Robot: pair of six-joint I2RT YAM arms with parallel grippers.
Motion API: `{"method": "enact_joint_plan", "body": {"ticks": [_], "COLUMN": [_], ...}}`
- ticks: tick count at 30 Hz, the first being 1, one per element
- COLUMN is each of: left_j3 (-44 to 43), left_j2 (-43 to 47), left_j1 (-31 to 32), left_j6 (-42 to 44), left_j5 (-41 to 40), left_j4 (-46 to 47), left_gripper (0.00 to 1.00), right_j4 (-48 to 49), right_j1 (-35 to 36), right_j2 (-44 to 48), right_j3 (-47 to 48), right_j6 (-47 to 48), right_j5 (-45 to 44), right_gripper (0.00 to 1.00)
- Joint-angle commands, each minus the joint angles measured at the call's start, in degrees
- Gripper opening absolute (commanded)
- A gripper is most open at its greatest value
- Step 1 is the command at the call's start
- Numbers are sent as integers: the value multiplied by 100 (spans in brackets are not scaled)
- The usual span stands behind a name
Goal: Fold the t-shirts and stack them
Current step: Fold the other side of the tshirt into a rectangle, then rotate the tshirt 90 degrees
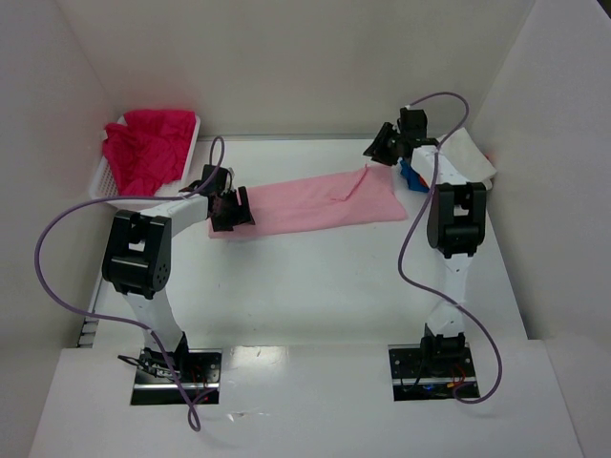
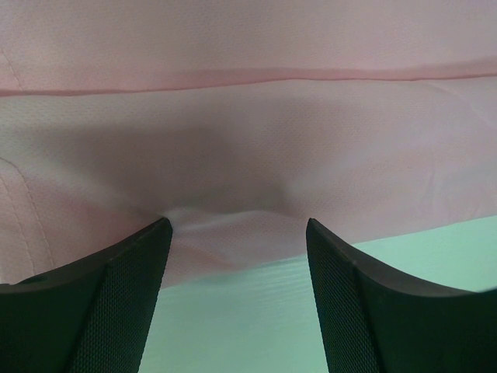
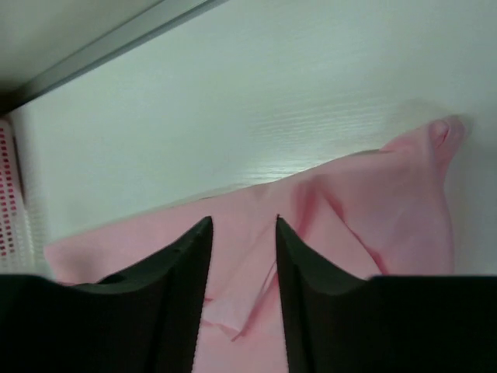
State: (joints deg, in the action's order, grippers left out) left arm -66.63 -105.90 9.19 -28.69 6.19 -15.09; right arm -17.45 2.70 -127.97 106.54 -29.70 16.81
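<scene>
1. Nearest me: left gripper (image 2: 237, 229), jaws wide, straddling the pink t-shirt's (image 2: 248, 148) edge at its left end, gripping nothing.
2. My right gripper (image 3: 243, 221), jaws partly apart, empty, hangs over the shirt's far-right corner.
3. Shirt lies as 1 long strip across the tabletop's (image 1: 315, 286) middle, toward the far edge.
4. Soft, light, limp cotton; I'd pinch both end corners, else it sags.
</scene>
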Motion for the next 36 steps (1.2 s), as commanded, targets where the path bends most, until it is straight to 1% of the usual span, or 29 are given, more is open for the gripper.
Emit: {"method": "enact_joint_plan", "body": {"ticks": [1,2,4,5,6,7,9,11,13,15,16,18,22,28,36], "left_j3": [80,80,46,19,-2,-34,-34,-34,-86,-87,-87,-87,45,45,45], "left_j2": [-238,-238,-209,-186,-185,-185,-133,-72,-66,-18,-18,-18,-18,-124,-238], "left_j1": [-14,-14,-14,-14,-14,-14,-14,-14,-14,-14,-14,-14,-14,-14,-14], "left_j6": [12,12,12,12,12,12,12,12,12,64,65,65,65,65,65], "left_j5": [-12,-12,-12,-12,-12,7,40,40,40,40,40,40,40,-12,-65], "left_j4": [-117,-117,-117,-117,-117,-117,-117,-117,-117,-117,-117,-117,-117,-117,-117], "left_gripper": [78,78,78,78,78,78,78,78,78,78,78,78,78,78,78], "right_j4": [49,49,83,110,111,111,111,111,163,163,104,25,-56,-34,-109], "right_j1": [-33,-33,-33,-33,-33,-33,-33,-8,210,318,370,497,607,776,943], "right_j2": [65,211,533,703,805,908,1160,1352,1440,1441,1441,1441,1232,937,222], "right_j3": [240,126,-146,-238,-308,-456,-819,-1332,-1824,-2084,-2305,-2493,-2569,-2369,-1499], "right_j6": [87,126,183,210,234,271,324,325,377,377,436,508,629,589,535], "right_j5": [120,40,-143,-203,-231,-231,-91,-54,-153,-328,-589,-685,-907,-802,-749], "right_gripper": [61,67,75,76,74,69,62,51,41,32,19,10,8,10,11]}}
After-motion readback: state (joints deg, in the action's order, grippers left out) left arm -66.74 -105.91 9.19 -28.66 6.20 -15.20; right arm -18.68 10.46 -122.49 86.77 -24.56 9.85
